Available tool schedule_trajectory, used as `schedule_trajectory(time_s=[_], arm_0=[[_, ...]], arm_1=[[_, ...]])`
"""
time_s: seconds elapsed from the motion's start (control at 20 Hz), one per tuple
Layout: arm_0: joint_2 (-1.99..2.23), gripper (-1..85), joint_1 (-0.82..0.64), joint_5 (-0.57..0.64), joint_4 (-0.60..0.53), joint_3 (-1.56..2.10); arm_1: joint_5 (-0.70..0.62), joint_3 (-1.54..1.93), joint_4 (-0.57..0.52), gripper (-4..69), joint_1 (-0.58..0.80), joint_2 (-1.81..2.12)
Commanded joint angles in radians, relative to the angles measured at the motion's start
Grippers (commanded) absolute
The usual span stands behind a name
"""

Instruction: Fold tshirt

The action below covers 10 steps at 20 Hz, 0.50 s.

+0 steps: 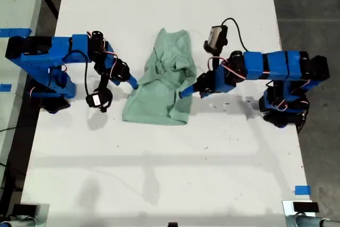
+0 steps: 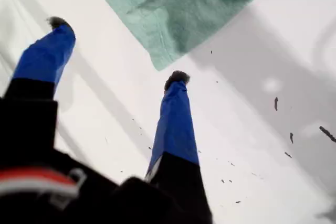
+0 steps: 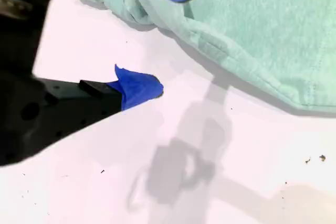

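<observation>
Exterior view: one tshirt (image 1: 162,86), pale mint, lies crumpled and partly doubled over mid-desk, nearer the desk (image 1: 159,174) edge at the top of this view, between two blue arms. My first gripper (image 1: 132,82) sits just beside the cloth's edge on the exterior view's left. My second gripper (image 1: 186,91) meets the opposite edge on the exterior view's right. First wrist view: my first gripper (image 2: 117,49) has its two fingers spread wide over bare desk, holding nothing, with a corner of the tshirt (image 2: 184,9) just ahead and apart from the tips. Second wrist view: my second gripper (image 3: 174,35) is also spread, one finger over a bunched roll of the tshirt (image 3: 262,30) and the other on the desk beside the hem, nothing pinched yet. The work appears to be at the grasping stage of a fold. Next, each gripper likely needs to close on an edge and lift it across. Count: one shirt, two grippers.
</observation>
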Motion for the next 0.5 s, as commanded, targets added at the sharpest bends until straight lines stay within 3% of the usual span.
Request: schedule_trajectory(time_s=[0.0, 0.2, 0.25, 0.35, 0.45], arm_0=[[-0.023, 28.2, 0.006, 0.012, -0.06, -0.008], [-0.193, 25.7, 0.002, 0.044, -0.327, 0.1], [-0.261, 20.1, 0.002, 0.038, -0.353, 0.087], [-0.331, 0.1, -0.011, 0.018, -0.38, 0.075], [-0.322, 0.1, -0.011, -0.006, -0.382, 0.072]], arm_1=[[0.009, 0.0, -0.021, 31.8, 0.014, 0.075], [0.008, 0.021, -0.023, 31.7, 0.014, 0.091], [0.011, 0.035, -0.026, 31.6, 0.014, 0.1], [0.015, 0.069, -0.041, 31.2, 0.014, 0.127], [0.02, 0.11, -0.058, 30.9, 0.014, 0.153]])
